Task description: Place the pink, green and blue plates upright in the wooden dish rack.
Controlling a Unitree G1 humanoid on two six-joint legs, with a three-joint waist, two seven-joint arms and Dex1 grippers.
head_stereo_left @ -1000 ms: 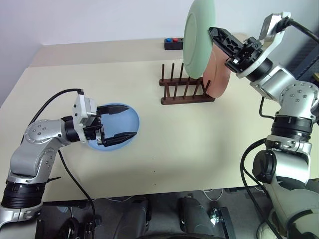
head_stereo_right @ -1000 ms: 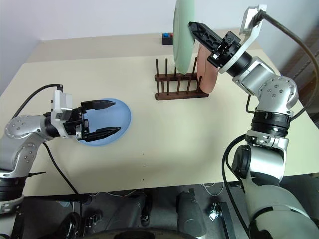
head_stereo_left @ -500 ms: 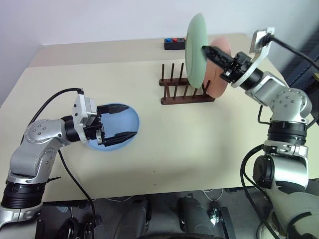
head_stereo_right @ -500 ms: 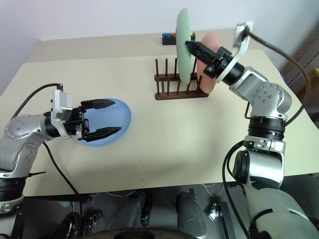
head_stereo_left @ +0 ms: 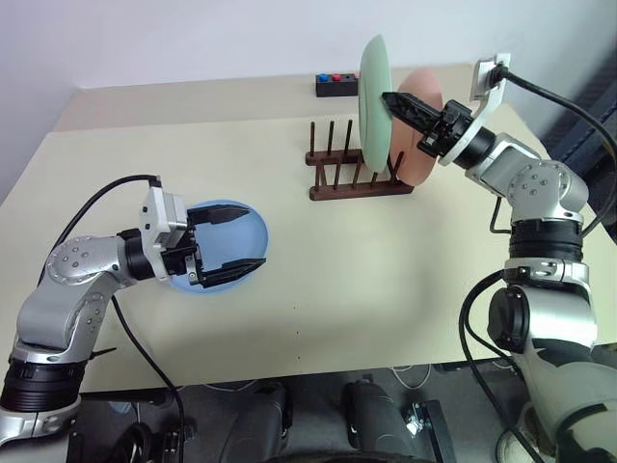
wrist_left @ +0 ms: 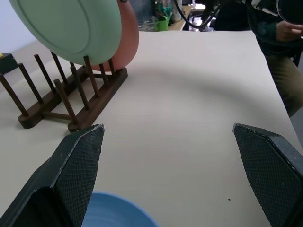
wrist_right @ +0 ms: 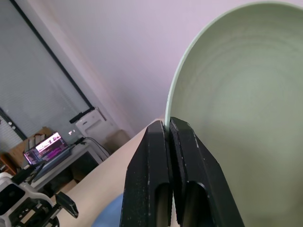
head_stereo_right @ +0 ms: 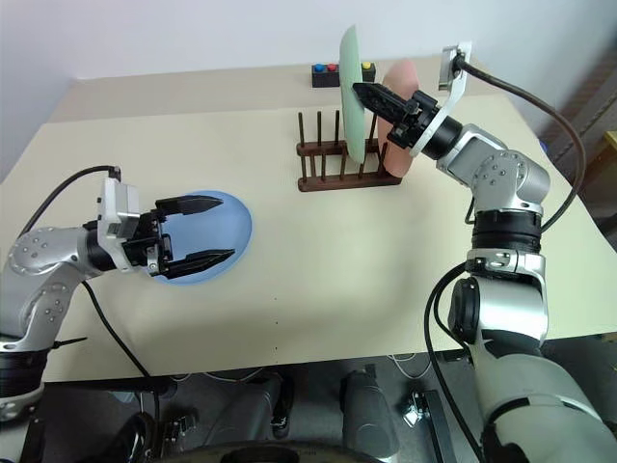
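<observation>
Overhead, beige table (head_stereo_left: 386,289) met a white wall; right gripper (head_stereo_left: 393,101) pinched the green plate (head_stereo_left: 372,96) over the rack (head_stereo_left: 359,174); left gripper (head_stereo_left: 236,241) gaped empty.

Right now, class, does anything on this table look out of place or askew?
Nothing is damaged or spilled. The blue plate lies flat on the table, away from the wooden rack where the pink plate stands.
</observation>
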